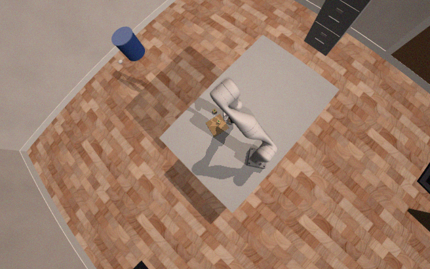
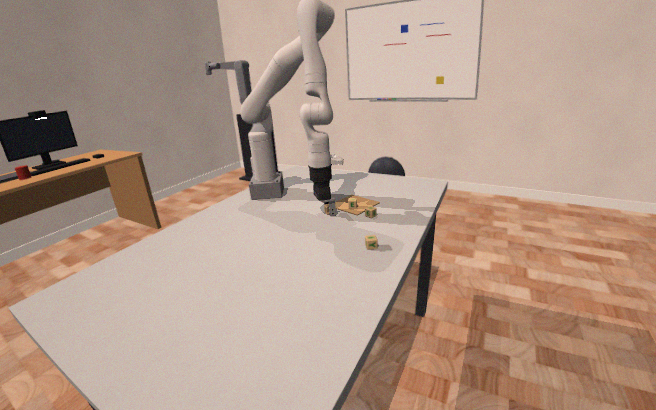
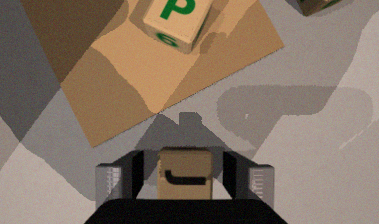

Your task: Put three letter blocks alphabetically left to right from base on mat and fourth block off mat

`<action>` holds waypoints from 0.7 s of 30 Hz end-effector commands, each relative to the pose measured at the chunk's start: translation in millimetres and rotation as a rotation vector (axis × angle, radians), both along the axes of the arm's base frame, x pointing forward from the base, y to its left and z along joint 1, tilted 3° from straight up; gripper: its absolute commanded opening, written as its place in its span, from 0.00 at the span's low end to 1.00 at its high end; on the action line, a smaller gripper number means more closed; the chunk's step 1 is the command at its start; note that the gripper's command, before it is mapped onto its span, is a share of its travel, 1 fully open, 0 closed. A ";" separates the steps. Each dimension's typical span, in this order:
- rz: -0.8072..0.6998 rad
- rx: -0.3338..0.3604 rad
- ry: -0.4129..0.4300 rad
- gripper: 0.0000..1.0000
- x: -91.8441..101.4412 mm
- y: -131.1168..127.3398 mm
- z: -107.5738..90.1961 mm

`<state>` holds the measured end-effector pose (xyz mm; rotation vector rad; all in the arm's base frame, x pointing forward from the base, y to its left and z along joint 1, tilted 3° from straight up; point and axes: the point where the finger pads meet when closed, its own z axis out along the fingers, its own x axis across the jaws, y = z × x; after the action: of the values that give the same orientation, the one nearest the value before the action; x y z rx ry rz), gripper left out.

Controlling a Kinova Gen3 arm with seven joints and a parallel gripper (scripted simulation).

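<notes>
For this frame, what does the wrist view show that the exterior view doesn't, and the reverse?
Only the wrist view shows the P on the block on the mat, and the open gripper straddling a block that lies off the mat.

Only the exterior view shows the far block alone on the table.

Both show the mat, the gripper and the straddled block.

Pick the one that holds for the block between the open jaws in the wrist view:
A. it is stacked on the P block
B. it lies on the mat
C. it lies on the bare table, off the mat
C: the block sits on grey table below the mat corner, jaws apart on either side.
</notes>
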<state>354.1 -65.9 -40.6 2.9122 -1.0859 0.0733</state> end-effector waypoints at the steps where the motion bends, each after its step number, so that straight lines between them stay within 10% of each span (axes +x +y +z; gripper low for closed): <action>1: -0.004 0.000 0.001 1.00 -0.5 -1.5 -0.4; 21: -0.004 0.000 0.001 0.87 -0.5 -1.5 -0.4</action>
<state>353.2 -67.3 -41.4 2.9094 -1.0914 0.0705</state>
